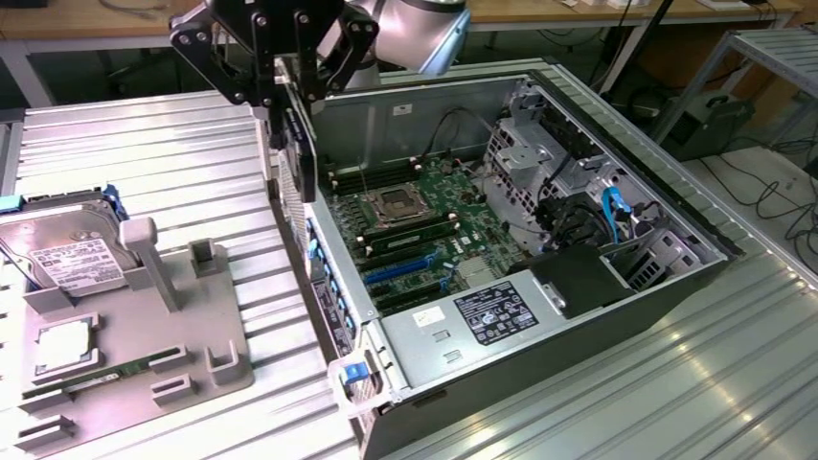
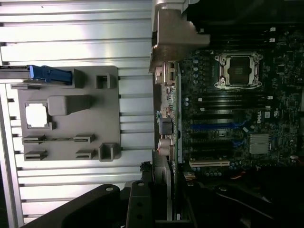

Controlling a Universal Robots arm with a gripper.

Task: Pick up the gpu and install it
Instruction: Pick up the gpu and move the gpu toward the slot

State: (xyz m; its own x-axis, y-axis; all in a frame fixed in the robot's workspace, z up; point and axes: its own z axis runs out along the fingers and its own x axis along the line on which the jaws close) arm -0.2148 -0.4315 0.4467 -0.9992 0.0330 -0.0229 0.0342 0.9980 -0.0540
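The gpu (image 1: 297, 144) hangs edge-on from my gripper (image 1: 284, 96), which is shut on its upper edge. It is a thin dark card held upright, just above the left wall of the open computer case (image 1: 665, 206). The card hovers over the edge of the green motherboard (image 1: 428, 225), clear of the blue expansion slots (image 1: 397, 273). In the wrist view the gpu (image 2: 166, 118) shows as a narrow strip with connectors and a pale metal bracket (image 2: 173, 38) at its far end, next to the motherboard (image 2: 237, 118) and its blue slot (image 2: 213, 127). The gripper (image 2: 164, 194) frames the card's near end.
A grey fixture tray (image 1: 192, 326) lies on the ribbed metal table at the exterior view's left, holding a silver hard drive (image 1: 71, 254), a processor chip (image 1: 64, 345) and a green memory stick (image 1: 109, 377). The power supply (image 1: 486, 311) and drive cages (image 1: 550, 153) fill the case's other parts.
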